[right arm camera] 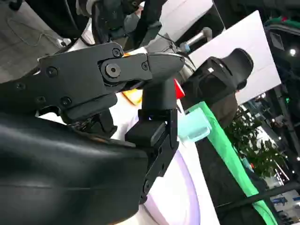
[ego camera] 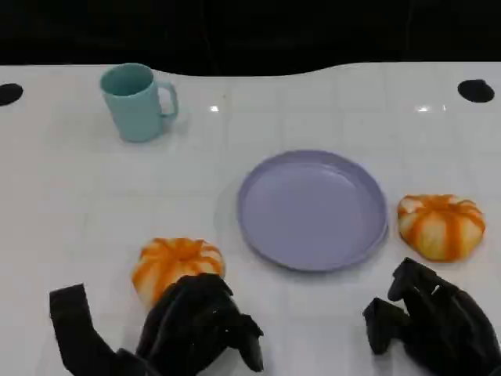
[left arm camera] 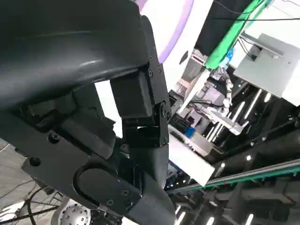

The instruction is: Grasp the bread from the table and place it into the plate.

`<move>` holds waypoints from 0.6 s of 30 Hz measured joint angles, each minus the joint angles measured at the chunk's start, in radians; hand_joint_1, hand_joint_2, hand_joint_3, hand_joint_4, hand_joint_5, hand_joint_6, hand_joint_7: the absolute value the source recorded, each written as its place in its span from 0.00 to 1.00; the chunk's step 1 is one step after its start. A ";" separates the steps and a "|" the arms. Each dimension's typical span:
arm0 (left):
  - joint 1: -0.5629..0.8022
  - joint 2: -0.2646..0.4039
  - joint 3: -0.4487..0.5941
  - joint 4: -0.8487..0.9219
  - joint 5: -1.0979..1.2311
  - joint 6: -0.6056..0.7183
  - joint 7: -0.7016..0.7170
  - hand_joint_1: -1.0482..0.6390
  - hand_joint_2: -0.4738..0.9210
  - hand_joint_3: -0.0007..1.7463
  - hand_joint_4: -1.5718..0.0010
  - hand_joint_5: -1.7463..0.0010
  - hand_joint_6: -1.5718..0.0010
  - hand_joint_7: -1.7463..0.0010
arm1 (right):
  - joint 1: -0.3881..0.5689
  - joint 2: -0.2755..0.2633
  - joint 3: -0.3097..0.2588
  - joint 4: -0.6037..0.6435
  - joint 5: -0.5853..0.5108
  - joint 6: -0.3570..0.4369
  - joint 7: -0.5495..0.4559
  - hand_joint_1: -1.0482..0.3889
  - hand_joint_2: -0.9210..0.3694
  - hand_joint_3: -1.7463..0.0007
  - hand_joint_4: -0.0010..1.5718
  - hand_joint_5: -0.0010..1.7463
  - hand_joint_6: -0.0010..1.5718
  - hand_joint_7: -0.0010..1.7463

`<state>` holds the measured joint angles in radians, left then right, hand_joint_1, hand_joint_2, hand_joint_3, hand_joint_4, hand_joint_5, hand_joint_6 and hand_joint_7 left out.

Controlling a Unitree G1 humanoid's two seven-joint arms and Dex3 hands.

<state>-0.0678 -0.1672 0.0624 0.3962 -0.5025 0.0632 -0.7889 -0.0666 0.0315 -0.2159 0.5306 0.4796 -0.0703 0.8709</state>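
Note:
Two orange-and-white striped bread buns lie on the white table. The left bread point(ego camera: 174, 261) sits left of the purple plate point(ego camera: 313, 210), and the right bread point(ego camera: 441, 225) sits just right of it. The plate holds nothing. My left hand point(ego camera: 196, 325) is at the near side of the left bread; its fingers overlap the bun's near edge and its thumb stands apart to the left. My right hand point(ego camera: 434, 323) lies a little nearer than the right bread, apart from it, and holds nothing. In the left wrist view, the plate's rim point(left arm camera: 180, 35) shows beyond my left hand point(left arm camera: 122, 140).
A teal mug point(ego camera: 137, 102) stands at the far left of the table, and it appears again point(right arm camera: 194, 129) past my right hand point(right arm camera: 103, 112) in the right wrist view. The table's far edge curves along a dark background.

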 measured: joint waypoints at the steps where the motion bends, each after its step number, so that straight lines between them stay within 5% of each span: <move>1: 0.000 0.000 0.000 0.000 0.000 0.000 0.000 0.00 0.78 0.00 0.00 0.56 0.00 0.77 | 0.000 0.000 0.000 0.000 0.000 0.000 0.000 0.33 0.00 0.89 0.49 0.97 0.42 0.83; 18: 0.000 0.005 0.000 0.000 -0.009 -0.003 -0.002 0.00 0.77 0.00 0.00 0.57 0.00 0.79 | -0.002 0.000 -0.002 0.012 0.003 0.000 0.011 0.32 0.00 0.89 0.49 0.99 0.45 0.80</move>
<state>-0.0679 -0.1623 0.0627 0.3965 -0.5111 0.0605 -0.7905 -0.0685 0.0317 -0.2176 0.5428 0.4829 -0.0698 0.8817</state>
